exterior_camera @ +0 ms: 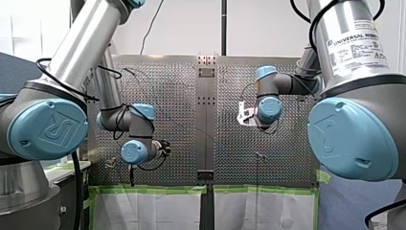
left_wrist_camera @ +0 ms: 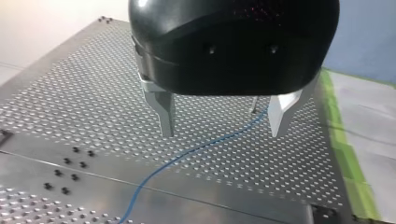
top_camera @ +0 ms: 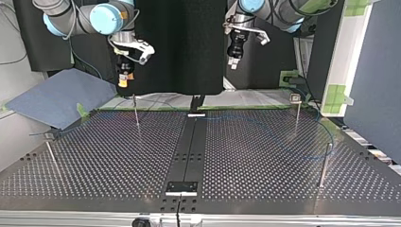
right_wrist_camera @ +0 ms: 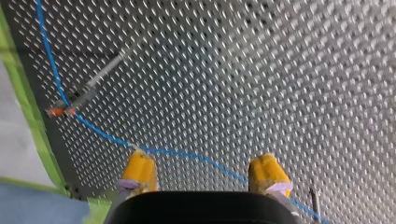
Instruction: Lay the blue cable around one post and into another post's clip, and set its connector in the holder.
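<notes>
While both arms hang above the perforated metal counter [top_camera: 104, 156], the left arm's black, metal-fingered claw [left_wrist_camera: 223, 119] is held spread apart with nothing in it, and the thin blue cable [left_wrist_camera: 187, 154] is seen lying flat on the counter beneath it, crossing under the gap between the fingers. In the right wrist view, the right arm's yellow-padded claw [right_wrist_camera: 201, 173] is likewise held released and empty above the cable, which is run just beside a slender metal post [right_wrist_camera: 100, 74] near the green tape edging [right_wrist_camera: 28, 107]; in the top view the cable is faintly traced on the counter's right half
</notes>
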Tool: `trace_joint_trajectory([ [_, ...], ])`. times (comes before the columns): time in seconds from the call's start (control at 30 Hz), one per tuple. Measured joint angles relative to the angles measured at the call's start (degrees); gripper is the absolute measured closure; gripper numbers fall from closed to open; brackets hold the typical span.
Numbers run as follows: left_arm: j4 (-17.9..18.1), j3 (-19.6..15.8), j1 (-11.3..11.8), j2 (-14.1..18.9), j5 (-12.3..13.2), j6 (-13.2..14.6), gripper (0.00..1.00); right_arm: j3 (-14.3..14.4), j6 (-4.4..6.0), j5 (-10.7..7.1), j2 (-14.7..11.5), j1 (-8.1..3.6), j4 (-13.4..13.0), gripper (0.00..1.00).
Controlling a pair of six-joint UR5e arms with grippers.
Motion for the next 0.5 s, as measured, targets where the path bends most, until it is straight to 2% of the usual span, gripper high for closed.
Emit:
trace_joint_trajectory([
  [0.17,-1.02,0.01,0.09,2.11,-0.49,-1.84,0.0,-0.8,-0.34,0.77,1.7,2.45,-0.36,0.0],
  [0.3,-2.59,0.01,0.34,3.81,-1.77,-2.78,0.0,-2.77,-0.78,2.19,3.83,4.69,0.39,0.0],
  [0.37,-3.57,0.01,0.45,4.85,-2.75,-2.94,0.0,-3.72,-0.49,3.01,4.79,5.67,1.1,0.0],
  [0.5,-5.71,0.0,0.63,6.78,-4.27,-3.02,0.0,-5.36,1.03,4.8,6.93,7.81,1.11,0.0],
])
